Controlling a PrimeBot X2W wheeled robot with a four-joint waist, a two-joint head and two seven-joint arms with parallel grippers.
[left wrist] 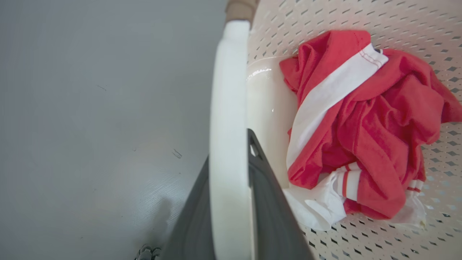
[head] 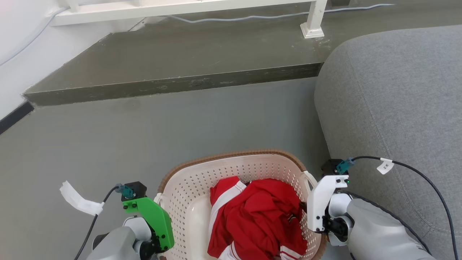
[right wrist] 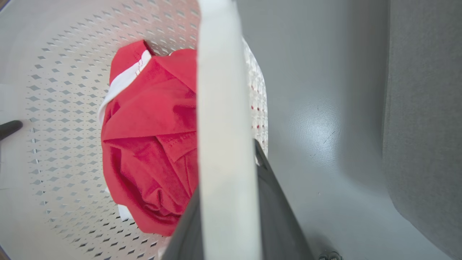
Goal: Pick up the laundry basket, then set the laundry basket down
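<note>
The laundry basket (head: 231, 169), cream and perforated with a brown woven rim, lies at the bottom centre of the head view between my two arms. A red garment with white bands (head: 260, 213) is piled inside it. My left gripper (head: 162, 216), under its green mount, is shut on the basket's left white handle (left wrist: 229, 108), with dark fingers (left wrist: 267, 202) on either side of it. My right gripper (head: 310, 211), under its white mount, is shut on the right handle (right wrist: 220, 90). I cannot tell whether the basket touches the floor.
A grey sofa (head: 397, 101) stands close on the right, almost against my right arm. A raised dark step (head: 173, 86) crosses ahead, carrying a white furniture leg (head: 313, 21) and a cable (head: 252, 16). Grey floor (head: 180, 126) stretches between step and basket.
</note>
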